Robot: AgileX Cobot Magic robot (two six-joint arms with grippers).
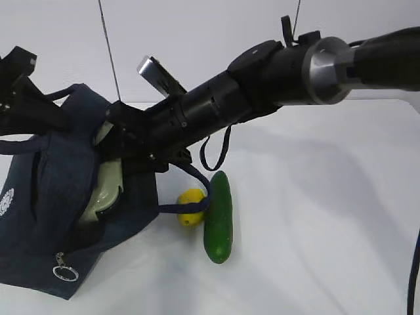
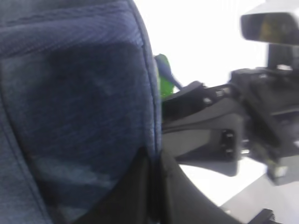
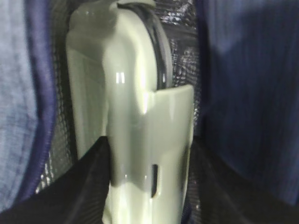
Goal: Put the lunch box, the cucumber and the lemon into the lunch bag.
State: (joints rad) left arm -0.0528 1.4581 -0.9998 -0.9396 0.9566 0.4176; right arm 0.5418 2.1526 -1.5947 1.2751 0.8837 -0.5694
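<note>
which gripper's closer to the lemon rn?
Right. Its gripper is at the lunch bag mouth on the lunch box, just up-left of the lemon. The left gripper is at the bag's far top edge, beyond it.

Bag (image 1: 46, 216): dark navy fabric with a fine heathered weave, a white round print on its side; silver crinkled foil lining (image 3: 182, 60) around the right gripper (image 1: 125, 147); metal ring pull (image 1: 65, 272), silver.
Box (image 3: 140, 140): pale sage-green lid, glossy highlights, between the black fingers (image 3: 70, 186).
Cucumber (image 1: 218, 218): dark green, smooth, plain, right of the gripper.
Lemon (image 1: 191, 207): yellow.
Strap (image 1: 190, 207): navy, across the lemon.
Table (image 1: 328, 249): white.
</note>
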